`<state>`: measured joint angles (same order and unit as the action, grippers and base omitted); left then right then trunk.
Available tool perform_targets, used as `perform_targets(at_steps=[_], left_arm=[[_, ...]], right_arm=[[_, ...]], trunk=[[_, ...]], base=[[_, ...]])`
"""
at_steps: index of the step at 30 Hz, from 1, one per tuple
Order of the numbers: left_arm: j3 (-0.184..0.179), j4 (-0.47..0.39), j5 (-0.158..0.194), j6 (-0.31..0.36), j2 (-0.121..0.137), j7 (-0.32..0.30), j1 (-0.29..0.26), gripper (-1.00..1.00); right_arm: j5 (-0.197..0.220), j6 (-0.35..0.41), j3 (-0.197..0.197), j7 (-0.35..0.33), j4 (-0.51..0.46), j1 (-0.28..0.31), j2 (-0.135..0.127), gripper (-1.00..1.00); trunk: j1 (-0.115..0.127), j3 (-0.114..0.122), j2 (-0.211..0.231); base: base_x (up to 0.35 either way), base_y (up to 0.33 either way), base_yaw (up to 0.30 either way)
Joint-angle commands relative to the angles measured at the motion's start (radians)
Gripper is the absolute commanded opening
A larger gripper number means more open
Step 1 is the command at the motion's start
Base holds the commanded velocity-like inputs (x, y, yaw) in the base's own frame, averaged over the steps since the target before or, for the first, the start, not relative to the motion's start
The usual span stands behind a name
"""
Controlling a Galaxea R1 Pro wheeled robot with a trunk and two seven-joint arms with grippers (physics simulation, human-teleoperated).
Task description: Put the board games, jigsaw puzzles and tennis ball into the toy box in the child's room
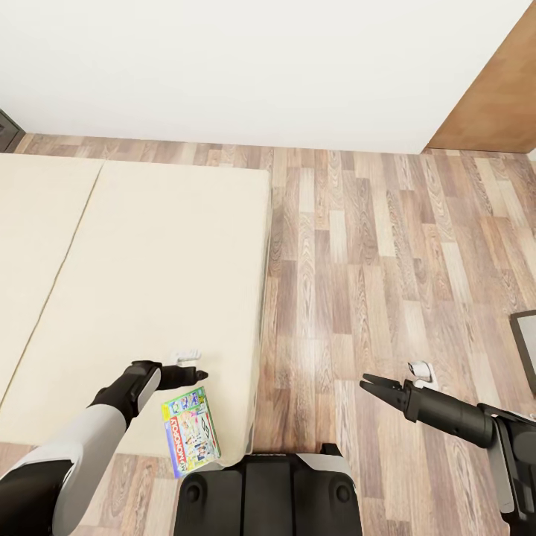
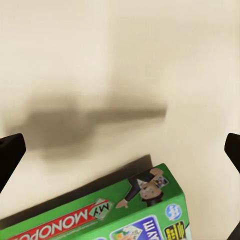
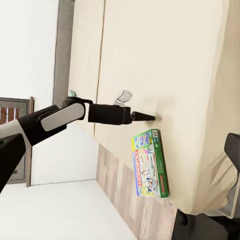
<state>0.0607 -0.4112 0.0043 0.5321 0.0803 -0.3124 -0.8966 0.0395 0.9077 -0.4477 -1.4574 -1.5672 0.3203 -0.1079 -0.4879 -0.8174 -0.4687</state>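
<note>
One board game [image 1: 191, 430], a green-edged pastel box lettered "MONOPOLY", lies flat on the bed [image 1: 149, 246] at the near corner of its beige mattress. My left gripper [image 1: 199, 374] hovers open just above the mattress, a little beyond the box's far edge. The left wrist view shows the box's green end [image 2: 125, 215] below that gripper [image 2: 120, 155], with nothing between its dark fingertips [image 2: 10, 152]. My right gripper [image 1: 370, 385] hangs open and empty over the wood floor, right of the bed. The right wrist view takes in the box [image 3: 150, 162] and the left gripper [image 3: 147, 117].
Wood-plank floor [image 1: 387, 260] runs along the bed's right side to a white wall [image 1: 260, 67]. A brown panel [image 1: 499, 89] stands at the far right. A dark-framed object [image 1: 525, 350] pokes in at the right edge. My base [image 1: 268, 491] sits against the bed's near corner.
</note>
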Motion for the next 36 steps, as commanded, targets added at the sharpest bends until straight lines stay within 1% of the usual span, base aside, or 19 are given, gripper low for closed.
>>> perform_targets(at_steps=[1,9,22,26,31,33,34,36], left_arm=[[0.006,-0.001,0.000,0.008,-0.001,-0.004,0.000,1.00],[0.007,-0.001,0.000,0.006,0.000,-0.005,0.004,1.00],[0.011,-0.003,0.002,0.002,0.001,-0.006,0.026,1.00],[0.012,-0.008,0.003,0.001,0.009,-0.011,0.038,1.00],[0.013,-0.011,0.004,0.000,0.022,-0.035,0.042,1.00],[0.013,-0.011,0.004,0.001,0.029,-0.056,0.043,1.00],[0.013,-0.012,0.003,0.001,0.035,-0.081,0.044,1.00],[0.013,-0.012,0.003,0.002,0.042,-0.106,0.044,1.00]], right_arm=[[0.002,0.010,-0.001,-0.002,0.000,0.000,0.000,1.00],[0.002,0.010,-0.003,-0.003,0.000,0.000,-0.001,1.00],[0.002,0.010,-0.004,-0.003,-0.001,0.000,-0.001,1.00],[0.002,0.010,-0.004,-0.003,-0.001,0.000,-0.001,1.00],[0.002,0.010,-0.003,-0.003,-0.001,0.000,-0.001,1.00],[0.002,0.010,-0.003,-0.003,-0.001,0.000,-0.001,1.00],[0.002,0.010,-0.003,-0.003,-0.001,0.000,-0.001,1.00],[0.002,0.010,-0.003,-0.003,-0.001,0.000,-0.001,1.00]], trunk=[[0.000,-0.001,-0.001],[0.000,-0.001,-0.001],[0.000,-0.001,-0.001],[0.000,-0.001,-0.001],[0.000,-0.001,-0.001],[0.000,-0.001,-0.001],[0.000,-0.001,-0.001],[0.000,-0.001,-0.001]], base=[[0.000,0.000,0.000],[0.000,0.000,0.000],[0.000,0.000,0.000],[0.000,0.000,0.000],[0.000,0.000,0.000],[0.000,0.000,0.000],[0.000,0.000,0.000],[0.000,0.000,0.000]])
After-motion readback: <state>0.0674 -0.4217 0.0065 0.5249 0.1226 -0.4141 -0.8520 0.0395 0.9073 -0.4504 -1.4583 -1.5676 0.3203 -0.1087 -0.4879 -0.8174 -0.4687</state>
